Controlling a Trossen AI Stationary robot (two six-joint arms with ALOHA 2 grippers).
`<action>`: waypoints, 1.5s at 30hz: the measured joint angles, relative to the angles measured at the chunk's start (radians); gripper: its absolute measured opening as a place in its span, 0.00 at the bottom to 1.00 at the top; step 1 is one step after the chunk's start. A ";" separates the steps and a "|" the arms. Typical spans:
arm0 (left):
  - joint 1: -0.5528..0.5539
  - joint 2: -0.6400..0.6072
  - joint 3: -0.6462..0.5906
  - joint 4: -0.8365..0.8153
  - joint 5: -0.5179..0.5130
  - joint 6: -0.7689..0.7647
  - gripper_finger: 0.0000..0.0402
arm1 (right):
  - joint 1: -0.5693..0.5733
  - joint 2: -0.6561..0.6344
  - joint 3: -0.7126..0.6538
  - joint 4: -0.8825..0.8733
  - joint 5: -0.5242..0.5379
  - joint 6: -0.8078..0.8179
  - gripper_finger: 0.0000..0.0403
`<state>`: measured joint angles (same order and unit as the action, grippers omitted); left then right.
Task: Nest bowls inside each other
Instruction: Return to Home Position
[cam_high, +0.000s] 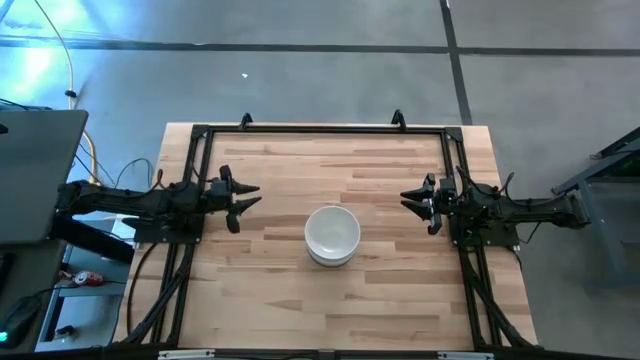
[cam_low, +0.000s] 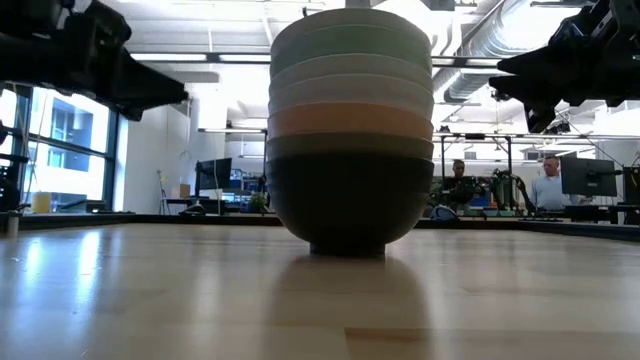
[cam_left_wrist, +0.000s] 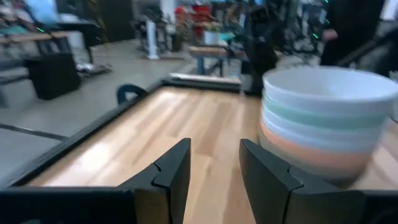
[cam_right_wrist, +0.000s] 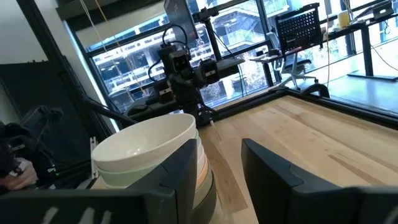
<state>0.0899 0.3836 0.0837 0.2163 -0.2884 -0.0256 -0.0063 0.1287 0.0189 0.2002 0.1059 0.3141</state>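
The bowls stand nested in one stack on the middle of the wooden table. The low view shows the stack resting on the black bowl's foot, with olive-grey, peach-orange, white and mint green rims above it and a white bowl on top. My left gripper is open at the table's left side, well clear of the stack, pointing level toward the table's middle. My right gripper is open at the table's right side, also pointing level toward the stack and apart from it.
A black metal frame runs along the far edge and down both sides of the table. Bare wood lies all around the stack. Beyond the table the low view shows an office room with two people at desks.
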 joint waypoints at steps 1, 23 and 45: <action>0.009 -0.018 0.000 -0.030 0.029 -0.002 0.32 | 0.000 0.000 0.000 0.000 0.000 0.000 0.29; 0.045 -0.182 0.000 -0.251 0.171 0.065 0.32 | 0.000 0.000 0.000 -0.002 -0.001 -0.086 0.29; 0.047 -0.300 -0.072 -0.166 0.137 0.192 0.31 | 0.001 0.000 0.000 0.107 -0.106 -0.445 0.29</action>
<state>0.1371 0.0833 0.0120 0.0502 -0.1511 0.1664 -0.0055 0.1291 0.0189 0.3071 -0.0005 -0.1307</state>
